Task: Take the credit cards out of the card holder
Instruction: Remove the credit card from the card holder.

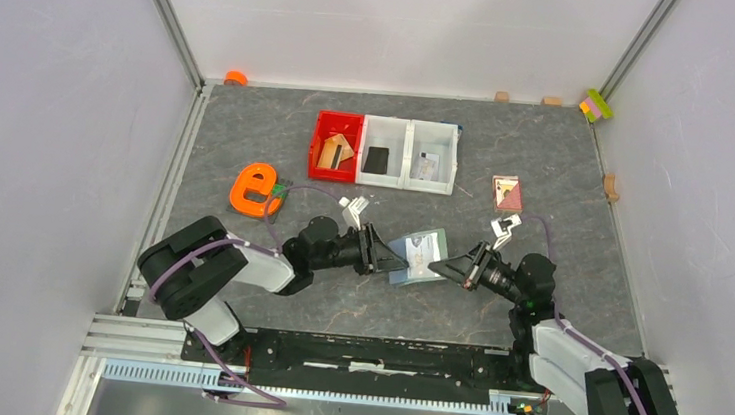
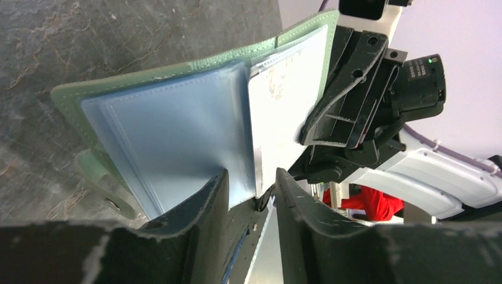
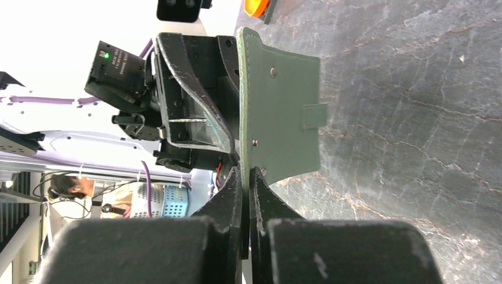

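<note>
Card holder, sage green, hangs open showing pale blue plastic pockets.

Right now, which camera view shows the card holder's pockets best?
Left wrist view: the card holder is open, pockets facing the camera. Right wrist shows only its green back; top view shows it small.
</note>
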{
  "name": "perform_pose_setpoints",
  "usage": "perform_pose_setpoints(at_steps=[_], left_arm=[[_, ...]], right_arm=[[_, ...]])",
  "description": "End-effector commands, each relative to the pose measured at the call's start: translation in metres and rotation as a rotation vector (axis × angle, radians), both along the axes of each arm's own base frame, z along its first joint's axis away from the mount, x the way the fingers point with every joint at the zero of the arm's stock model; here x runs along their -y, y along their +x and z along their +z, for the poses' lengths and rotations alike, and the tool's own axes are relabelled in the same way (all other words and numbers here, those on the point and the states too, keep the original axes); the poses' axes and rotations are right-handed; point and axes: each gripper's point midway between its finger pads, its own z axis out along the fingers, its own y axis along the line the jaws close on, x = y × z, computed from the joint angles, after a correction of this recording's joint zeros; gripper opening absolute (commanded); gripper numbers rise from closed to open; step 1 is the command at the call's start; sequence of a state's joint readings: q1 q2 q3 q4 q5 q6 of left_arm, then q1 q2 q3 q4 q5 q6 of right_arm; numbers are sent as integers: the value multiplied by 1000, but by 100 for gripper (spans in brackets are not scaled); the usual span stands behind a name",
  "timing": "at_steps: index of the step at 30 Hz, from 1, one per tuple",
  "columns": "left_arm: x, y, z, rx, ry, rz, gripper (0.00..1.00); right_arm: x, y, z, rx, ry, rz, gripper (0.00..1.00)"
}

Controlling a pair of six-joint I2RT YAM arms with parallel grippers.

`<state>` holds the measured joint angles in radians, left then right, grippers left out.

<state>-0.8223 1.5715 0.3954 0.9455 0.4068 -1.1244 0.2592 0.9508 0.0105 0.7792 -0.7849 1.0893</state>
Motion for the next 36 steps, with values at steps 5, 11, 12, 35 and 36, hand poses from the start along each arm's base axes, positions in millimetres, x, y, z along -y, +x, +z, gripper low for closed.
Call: perform_pose_setpoints(at_steps=[5,11,12,35,36], left_arm=[[21,13,53,50,-178,-4,32],[22,19,73,45,-265,-3,29],[22,19,78,46,-289,-8,29],[18,2,122,107,-489,-141,2],[16,3,119,100,-479,-138,2]], right_arm=[[0,-17,2,-24,69,25,0],[-1,-22,15,-16,132,35,0],[-1,-23,16,-19,143,39,0],[-8,-8,9,20,28,92,21],[-8,-6,10,30,22,89,29]])
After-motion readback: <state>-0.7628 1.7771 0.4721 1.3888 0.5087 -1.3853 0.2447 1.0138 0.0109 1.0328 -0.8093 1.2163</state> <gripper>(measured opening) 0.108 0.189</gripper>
